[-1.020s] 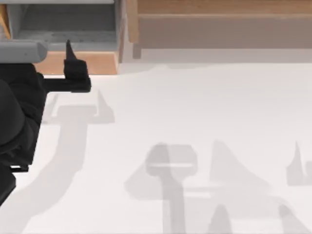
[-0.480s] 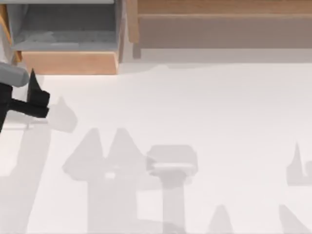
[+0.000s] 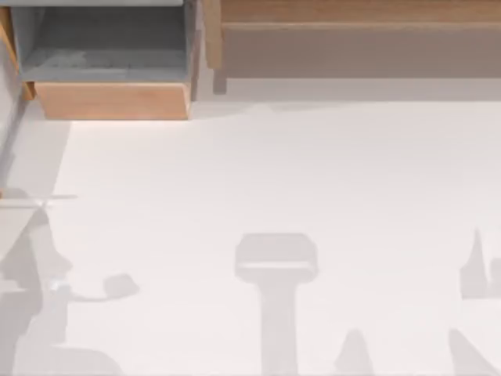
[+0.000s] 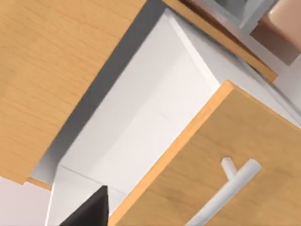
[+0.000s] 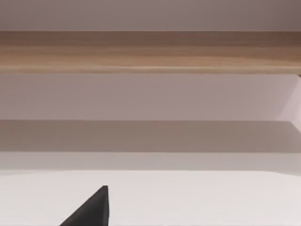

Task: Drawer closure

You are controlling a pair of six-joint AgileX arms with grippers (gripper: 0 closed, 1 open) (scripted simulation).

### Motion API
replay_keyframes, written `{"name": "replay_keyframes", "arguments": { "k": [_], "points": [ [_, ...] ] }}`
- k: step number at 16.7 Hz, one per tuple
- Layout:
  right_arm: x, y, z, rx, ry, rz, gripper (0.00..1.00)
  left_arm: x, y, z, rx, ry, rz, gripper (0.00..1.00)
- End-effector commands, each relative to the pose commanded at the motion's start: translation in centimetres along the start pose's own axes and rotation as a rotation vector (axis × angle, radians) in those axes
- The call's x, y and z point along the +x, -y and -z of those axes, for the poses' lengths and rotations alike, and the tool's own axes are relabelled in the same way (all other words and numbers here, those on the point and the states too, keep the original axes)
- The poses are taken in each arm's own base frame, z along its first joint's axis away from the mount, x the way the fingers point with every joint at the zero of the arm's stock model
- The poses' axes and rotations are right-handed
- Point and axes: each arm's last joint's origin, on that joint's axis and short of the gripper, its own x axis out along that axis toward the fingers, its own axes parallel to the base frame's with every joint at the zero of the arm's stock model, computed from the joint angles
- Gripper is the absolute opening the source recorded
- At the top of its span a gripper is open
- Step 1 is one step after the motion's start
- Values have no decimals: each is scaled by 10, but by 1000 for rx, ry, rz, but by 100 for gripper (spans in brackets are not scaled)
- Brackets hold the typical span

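Note:
The drawer [image 3: 113,100] sits at the left edge of the top view, almost wholly out of it. It is pulled out, with its light-brown front panel ahead of the cabinet face and its white inside [image 3: 102,47] open to view. In the left wrist view, a black part of my left gripper [image 4: 89,212] hangs close to the drawer's light wooden panel [image 4: 244,141] with its white bar handle [image 4: 235,181]. A black part of my right gripper [image 5: 91,209] appears in the right wrist view above the white table, facing the cabinet.
The long wooden cabinet [image 3: 352,47] with its brown-grey face runs along the back edge, right of the drawer. Arm shadows lie on the white table [image 3: 274,180] at the front left, front middle and front right.
My left arm has drawn back from the grey open unit at the back left, gone left and left the top view. Its shadow has shifted to the table's front left. The drawer has not moved.

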Motion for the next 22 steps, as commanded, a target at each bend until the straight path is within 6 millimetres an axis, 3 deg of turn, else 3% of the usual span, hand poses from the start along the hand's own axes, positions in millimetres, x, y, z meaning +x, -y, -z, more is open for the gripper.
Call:
{"name": "replay_keyframes", "arguments": {
  "k": [5, 9, 17, 22],
  "points": [
    [0, 0, 0, 0, 0, 0, 100, -4, -19, 53, 322, 46, -51, 100],
    [0, 0, 0, 0, 0, 0, 100, -5, -37, 79, 546, 78, -125, 100],
    [0, 0, 0, 0, 0, 0, 100, -4, -42, 84, 611, 88, -150, 100],
    [0, 0, 0, 0, 0, 0, 100, 18, -45, 82, 612, 86, -151, 100]
  ]
}}
